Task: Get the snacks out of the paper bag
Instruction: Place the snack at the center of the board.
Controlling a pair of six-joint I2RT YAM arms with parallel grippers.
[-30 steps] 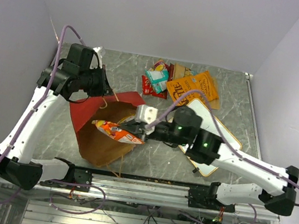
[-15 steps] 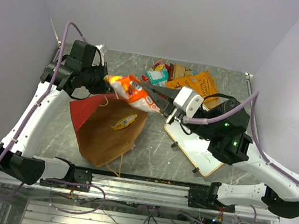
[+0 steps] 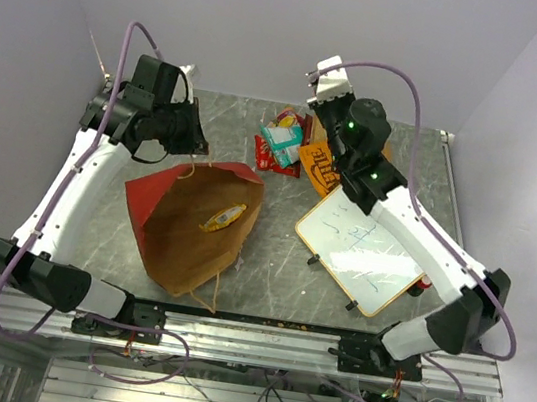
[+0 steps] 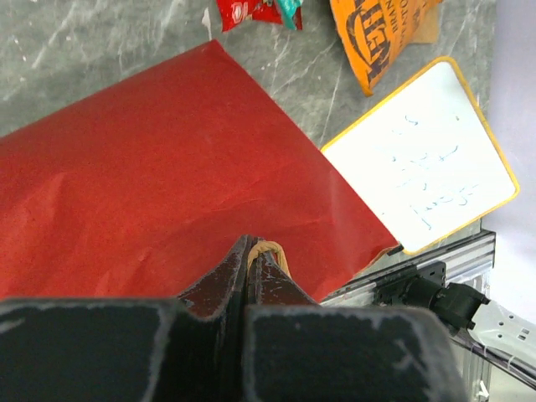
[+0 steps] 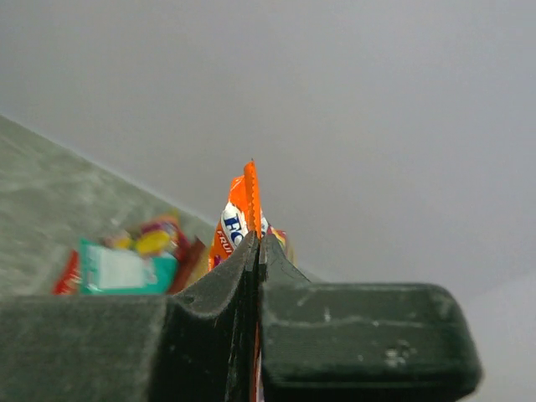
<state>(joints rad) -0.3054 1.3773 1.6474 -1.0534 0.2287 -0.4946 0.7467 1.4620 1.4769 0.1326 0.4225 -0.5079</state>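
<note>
The paper bag lies on its side, red outside, its brown inside open toward the camera. One small yellow packet lies inside it. My left gripper is at the bag's far edge, shut on its string handle above the red paper. My right gripper is shut on an orange snack packet, held up at the back of the table. From above its fingers are hidden under its wrist. Below it lie a teal packet and the snack pile.
A large orange chip bag lies by the pile at the back. A white whiteboard with a yellow rim lies at right and also shows in the left wrist view. Grey walls close the back and sides.
My right gripper pulled the orange packet out of the bag and carried it up and to the back, over the snack pile. The small yellow packet stays in the bag. The left gripper still holds the handle.
</note>
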